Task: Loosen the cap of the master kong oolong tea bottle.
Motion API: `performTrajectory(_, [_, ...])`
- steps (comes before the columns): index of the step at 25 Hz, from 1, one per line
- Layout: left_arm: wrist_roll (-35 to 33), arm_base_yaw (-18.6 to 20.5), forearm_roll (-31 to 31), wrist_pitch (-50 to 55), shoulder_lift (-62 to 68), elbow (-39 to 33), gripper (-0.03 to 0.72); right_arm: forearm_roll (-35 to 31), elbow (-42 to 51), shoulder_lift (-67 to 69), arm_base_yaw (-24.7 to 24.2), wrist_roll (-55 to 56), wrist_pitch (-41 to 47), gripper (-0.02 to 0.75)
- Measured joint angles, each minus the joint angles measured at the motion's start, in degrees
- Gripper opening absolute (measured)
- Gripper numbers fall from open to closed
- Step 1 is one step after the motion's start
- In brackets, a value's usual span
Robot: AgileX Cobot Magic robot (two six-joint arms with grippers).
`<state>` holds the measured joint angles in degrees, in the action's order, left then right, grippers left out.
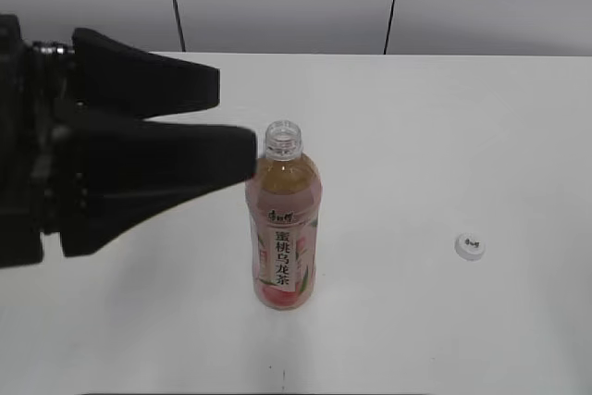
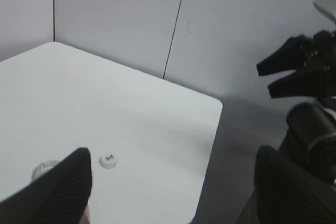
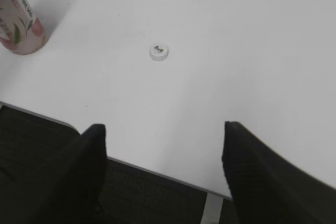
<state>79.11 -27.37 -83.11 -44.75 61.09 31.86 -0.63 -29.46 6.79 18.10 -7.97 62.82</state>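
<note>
cap is already off. the master kong oolong tea bottle [image 1: 283, 228] stands upright near the middle of the table [image 1: 444, 136], neck open, no cap on the thread. the cap [image 1: 470, 246] lies flat on the table well apart from the bottle, at about 3 o'clock of its lower body in the exterior view, printed mark up. the right wrist view shows the same: cap alone on bare table, bottle base off at about 10 o'clock of it in the frame corner.

left pincer [image 1: 236, 117] is spread, nothing between its fingers, tips just beside the bottle neck at about 9 o'clock of it. can't tell for sure whether the lower finger touches the shoulder; it looks like a gap or the barest contact. right pincer [image 3: 163, 150] is spread too and pinching nothing, hanging over the near table edge with the cap at about 12 o'clock ahead of it. it is not seen in the exterior view.

step judgement: the loosening looks done and more, cap fully removed and set down, so this reads as the release or retreat end of the task. next move probably calls for clearing the left pincer sideways from the neck without nudging the bottle, since it is tall, open and would spill if tipped. right arm needs nothing beyond staying clear of the cap.
</note>
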Motion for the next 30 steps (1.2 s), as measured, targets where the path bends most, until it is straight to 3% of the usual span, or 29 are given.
performTrajectory(5, [-2.14,0.0,5.99,2.77,0.0,-0.07,0.573,0.0,0.0,0.0,0.0,0.0,0.0,0.523])
performTrajectory(16, [-24.49,0.0,33.99,14.3,-1.24,-7.73,0.562,0.0,0.0,0.0,0.0,0.0,0.06,0.523])
performTrajectory(20, [-34.33,-0.3,45.63,18.2,-4.75,-8.64,0.562,0.0,0.0,0.0,0.0,0.0,0.06,0.523])
performTrajectory(26, [-50.18,-2.66,68.35,33.51,-9.94,-8.74,0.561,0.0,0.0,0.0,0.0,0.0,0.06,0.523])
performTrajectory(30, [-59.85,-5.17,78.82,37.56,-16.8,-8.75,0.561,0.0,0.0,0.0,0.0,0.0,0.06,0.523])
